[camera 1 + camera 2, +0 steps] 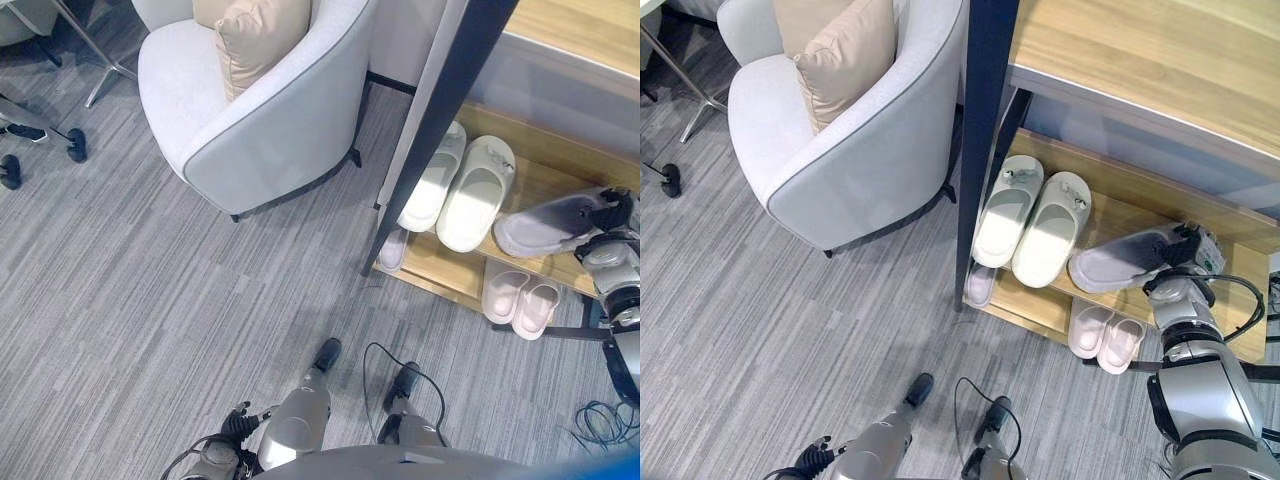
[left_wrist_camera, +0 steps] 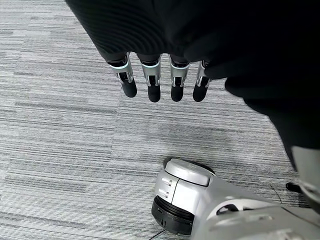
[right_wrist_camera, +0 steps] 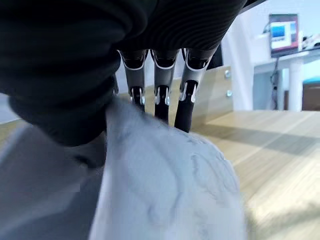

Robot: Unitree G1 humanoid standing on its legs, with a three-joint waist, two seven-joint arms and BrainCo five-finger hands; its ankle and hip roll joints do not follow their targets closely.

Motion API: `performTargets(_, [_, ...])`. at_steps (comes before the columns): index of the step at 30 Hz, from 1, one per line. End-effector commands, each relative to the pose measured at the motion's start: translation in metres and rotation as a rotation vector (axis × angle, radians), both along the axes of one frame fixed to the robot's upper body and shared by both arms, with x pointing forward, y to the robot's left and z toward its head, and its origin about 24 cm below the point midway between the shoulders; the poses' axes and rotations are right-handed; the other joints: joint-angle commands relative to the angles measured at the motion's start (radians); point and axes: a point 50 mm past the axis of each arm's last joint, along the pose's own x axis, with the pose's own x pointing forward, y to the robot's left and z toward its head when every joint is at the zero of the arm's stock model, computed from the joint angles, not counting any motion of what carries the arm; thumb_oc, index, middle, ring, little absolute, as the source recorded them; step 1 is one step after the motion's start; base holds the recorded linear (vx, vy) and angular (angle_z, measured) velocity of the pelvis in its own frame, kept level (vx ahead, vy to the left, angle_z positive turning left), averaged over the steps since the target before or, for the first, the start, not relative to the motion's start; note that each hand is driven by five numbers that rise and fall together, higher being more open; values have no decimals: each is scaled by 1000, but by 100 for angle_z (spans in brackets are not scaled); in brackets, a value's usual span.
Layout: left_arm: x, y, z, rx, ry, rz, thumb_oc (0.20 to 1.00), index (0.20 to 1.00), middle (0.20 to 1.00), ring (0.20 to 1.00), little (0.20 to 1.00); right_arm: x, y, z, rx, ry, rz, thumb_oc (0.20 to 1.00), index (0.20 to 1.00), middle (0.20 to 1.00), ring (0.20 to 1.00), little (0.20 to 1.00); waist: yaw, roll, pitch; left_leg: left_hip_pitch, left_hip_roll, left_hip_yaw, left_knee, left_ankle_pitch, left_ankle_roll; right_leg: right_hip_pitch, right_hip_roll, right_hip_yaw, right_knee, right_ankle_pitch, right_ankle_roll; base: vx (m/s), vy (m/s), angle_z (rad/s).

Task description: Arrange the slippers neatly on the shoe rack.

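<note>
A grey slipper (image 1: 548, 224) lies on the middle shelf of the wooden shoe rack (image 1: 441, 264), at its right end, toe pointing right. My right hand (image 1: 611, 214) grips its toe end, and in the right wrist view the fingers (image 3: 161, 95) reach down behind the slipper (image 3: 170, 190). To its left a pair of white slippers (image 1: 457, 186) sits side by side on the same shelf. A small pink pair (image 1: 520, 297) rests on the lower shelf, and one more pale slipper (image 1: 393, 248) lies at that shelf's left end. My left hand (image 2: 152, 85) hangs open over the carpet, near my body.
A light grey armchair (image 1: 250, 110) with a beige cushion (image 1: 255, 40) stands left of the rack. The rack's dark upright post (image 1: 440, 110) rises between them. Chair legs and castors (image 1: 40, 135) show at the far left on the grey carpet.
</note>
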Motion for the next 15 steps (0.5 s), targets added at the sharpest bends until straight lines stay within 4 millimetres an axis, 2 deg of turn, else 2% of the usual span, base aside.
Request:
performTargets(1, [1,-16,-4,-15,18,-44,1000,1000,1000,1000,1000,-15,-19,2,-76,62,-36,200,200,200,200,200,16,21,8,13,0,3,-109,25,-23,124,-13,-54,6,-73,75,0,0,0])
performTargets(5, [-2,-15,-5,-7,32,-49,1000,1000,1000,1000,1000,-18,-19,-1,-87,65,-37,200,200,200,200,200,10,20,2,24,6,8,-109,22,-22,129,-10,-46,6,-75,74,0,0,0])
performTargets(7, [-6,-14,-6,-1,44,-48,1000,1000,1000,1000,1000,-14,-13,-1,-94,33,0,200,200,200,200,200,2,19,-6,36,15,17,-109,17,-21,139,-6,-39,6,-78,72,-4,-17,-1])
performTargets(9, [-10,-13,-6,-1,58,-35,1000,1000,1000,1000,1000,-13,-2,-7,-78,-1,52,200,200,200,200,200,-6,16,-19,53,24,24,-109,10,-20,151,-1,-32,6,-83,68,6,-46,-13])
performTargets(11, [-20,-10,-8,0,89,-16,1000,1000,1000,1000,1000,-12,21,-15,-20,-80,173,200,200,200,200,200,-21,11,-42,83,37,32,-109,1,-18,175,7,-24,6,-91,63,34,-73,-19])
performTargets(15, [-33,-8,-10,-4,133,-17,1000,1000,1000,1000,1000,-20,47,-15,-74,-115,334,200,200,200,200,200,-35,12,-68,118,52,42,-109,-7,-20,210,17,-20,6,-105,55,-10,-60,-11])
